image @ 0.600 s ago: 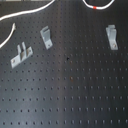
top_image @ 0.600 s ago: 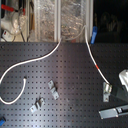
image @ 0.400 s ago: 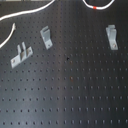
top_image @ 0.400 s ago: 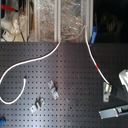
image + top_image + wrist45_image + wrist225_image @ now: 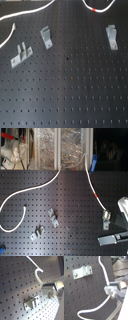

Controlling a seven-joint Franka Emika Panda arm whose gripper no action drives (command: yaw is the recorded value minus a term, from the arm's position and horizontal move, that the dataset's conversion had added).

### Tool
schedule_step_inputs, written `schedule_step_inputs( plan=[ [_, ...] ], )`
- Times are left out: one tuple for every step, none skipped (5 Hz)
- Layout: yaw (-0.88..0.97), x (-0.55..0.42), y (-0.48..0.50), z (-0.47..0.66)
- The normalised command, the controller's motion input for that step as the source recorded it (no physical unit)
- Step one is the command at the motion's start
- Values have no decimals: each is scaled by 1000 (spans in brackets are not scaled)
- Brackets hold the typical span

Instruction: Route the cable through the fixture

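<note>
Lying across the black perforated desk (image 5: pixel 70 193), the long white cable (image 5: pixel 37 186) nears the small grey slotted fixture (image 5: pixel 106 217); whether the claw (image 5: pixel 114 239) is spread, I cannot tell. Grasp near the red band (image 5: pixel 94 192).

The long thin white cord (image 5: pixel 30 191) has one red tape band (image 5: pixel 95 193); the small grey metal brackets (image 5: pixel 46 37) sit on a black board (image 5: pixel 75 95) dotted with holes.

Both exterior views look down at the same black pegboard (image 5: pixel 70 85) from the same side, the first much closer. The two wrist views sit tight over it, both catching the cable (image 5: pixel 37 277).
</note>
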Motion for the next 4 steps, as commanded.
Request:
schedule_step_inputs(
  plan=[
    [0, -159, -77, 121],
    [0, -12, 2, 0],
    [434, -277, -130, 3],
    [69, -35, -16, 0]
  ],
)
